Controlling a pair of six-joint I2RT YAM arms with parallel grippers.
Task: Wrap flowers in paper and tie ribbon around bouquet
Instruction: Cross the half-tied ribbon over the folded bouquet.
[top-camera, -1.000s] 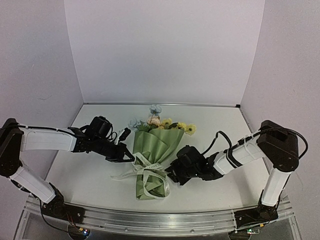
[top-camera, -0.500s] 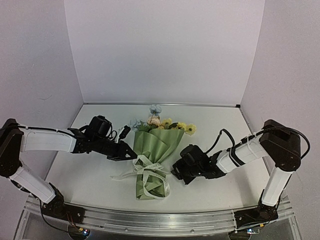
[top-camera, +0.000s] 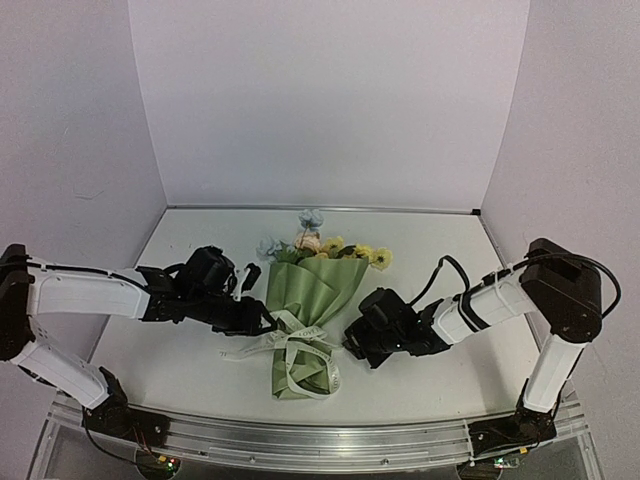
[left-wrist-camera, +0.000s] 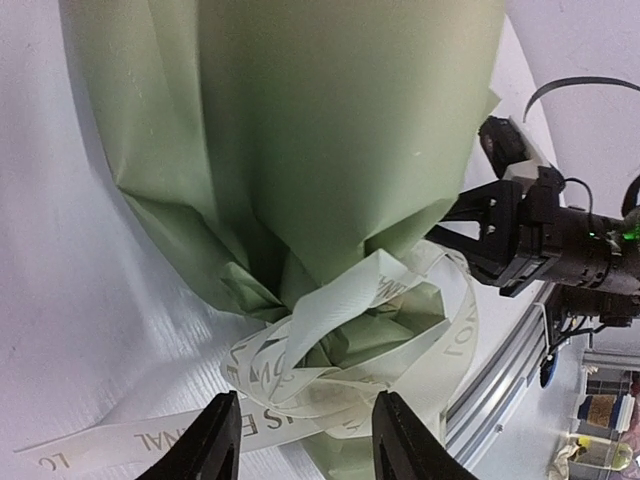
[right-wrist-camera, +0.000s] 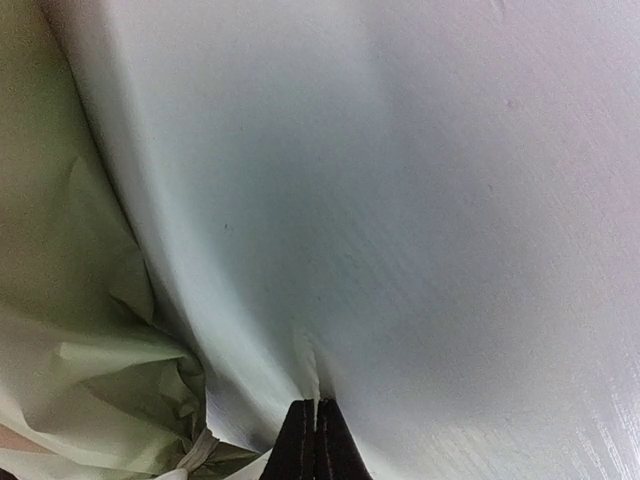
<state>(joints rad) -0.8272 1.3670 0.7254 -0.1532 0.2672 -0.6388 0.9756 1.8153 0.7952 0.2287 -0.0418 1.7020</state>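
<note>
- Bouquet (top-camera: 305, 300) lies on the table (top-camera: 430, 250) at the lower centre of the top view, with its wide rim toward the back wall and its narrow end toward the arm bases.
- Flowers (top-camera: 325, 245), blue, yellow and pink, fan out above the rim, just above the middle of that view.
- Paper (top-camera: 312, 285) is olive green, pleated into a cone and pinched in at the waist.
- Ribbon (top-camera: 292, 345), cream with faint lettering, is tied around the waist. Its loops drape over the lower part of the cone, and one tail runs left across the table.
- Left gripper (top-camera: 262, 322) sits left of the waist, tips just beside the knot. In the left wrist view its fingers (left-wrist-camera: 215, 435) stand moderately apart at the bottom edge. The ribbon loops lie just beyond them and nothing is clamped.
- Right gripper (top-camera: 350, 345) sits right of the waist, near the paper. In the right wrist view its fingers (right-wrist-camera: 303, 440) are pressed together at bottom centre with the end of the ribbon between them. They are over bare table, with crumpled paper at lower left.
</note>
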